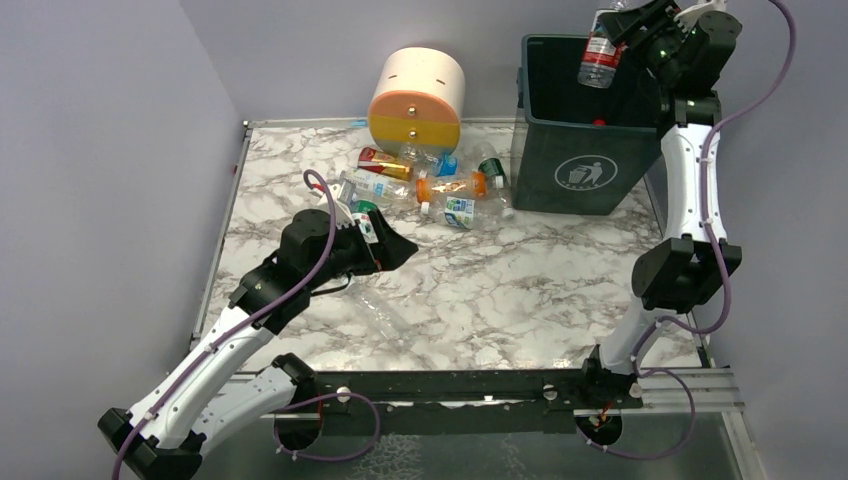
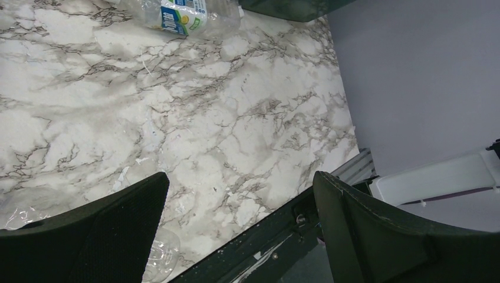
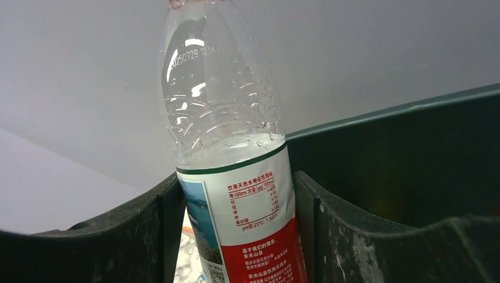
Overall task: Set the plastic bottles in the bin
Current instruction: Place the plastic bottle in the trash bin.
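Observation:
High at the back right, my right gripper (image 1: 632,27) is opening on a clear plastic bottle with a red and white label (image 1: 600,52), releasing it over the open top of the dark green bin (image 1: 585,178). In the right wrist view the bottle (image 3: 233,118) stands between both fingers, with the bin's wall (image 3: 413,165) behind it. Several more plastic bottles (image 1: 440,185) lie in a heap left of the bin. My left gripper (image 1: 398,250) hovers open and empty over the table's left middle. A crushed clear bottle (image 1: 382,312) lies just in front of it, also visible by the left finger (image 2: 158,254).
A cream, orange and yellow round drawer unit (image 1: 417,100) stands at the back behind the heap. A blue-and-white labelled bottle (image 2: 180,15) lies ahead of my left gripper (image 2: 240,194). Purple walls close the left, back and right. A dark rail (image 1: 450,385) runs along the near edge.

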### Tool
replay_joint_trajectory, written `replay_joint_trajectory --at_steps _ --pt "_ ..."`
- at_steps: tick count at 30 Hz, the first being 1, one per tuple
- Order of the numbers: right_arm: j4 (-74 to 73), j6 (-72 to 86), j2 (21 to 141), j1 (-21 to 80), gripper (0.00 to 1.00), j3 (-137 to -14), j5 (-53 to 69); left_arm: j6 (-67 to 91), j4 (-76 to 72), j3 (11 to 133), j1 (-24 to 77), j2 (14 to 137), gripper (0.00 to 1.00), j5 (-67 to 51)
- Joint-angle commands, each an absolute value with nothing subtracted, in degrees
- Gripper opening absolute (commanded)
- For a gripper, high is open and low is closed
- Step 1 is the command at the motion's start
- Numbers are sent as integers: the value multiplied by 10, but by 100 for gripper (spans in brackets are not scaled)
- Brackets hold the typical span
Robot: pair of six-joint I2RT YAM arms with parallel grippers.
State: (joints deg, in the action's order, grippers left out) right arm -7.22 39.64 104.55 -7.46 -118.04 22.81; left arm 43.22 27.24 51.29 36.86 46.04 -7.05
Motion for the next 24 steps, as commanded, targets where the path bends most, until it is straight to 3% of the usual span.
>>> replay_joint_trajectory --at_steps 1,7,14,24 --pt "-52 410 1058 -92 65 -1202 242 428 277 512 367 457 99 -68" --pt "-59 404 1065 -93 73 -1186 244 425 277 516 367 463 99 -68" --pt "-76 401 1076 -95 92 -1194 242 422 305 526 367 463 99 -49" --pt "-107 359 1036 -80 95 -1190 256 455 369 527 367 466 99 -8"
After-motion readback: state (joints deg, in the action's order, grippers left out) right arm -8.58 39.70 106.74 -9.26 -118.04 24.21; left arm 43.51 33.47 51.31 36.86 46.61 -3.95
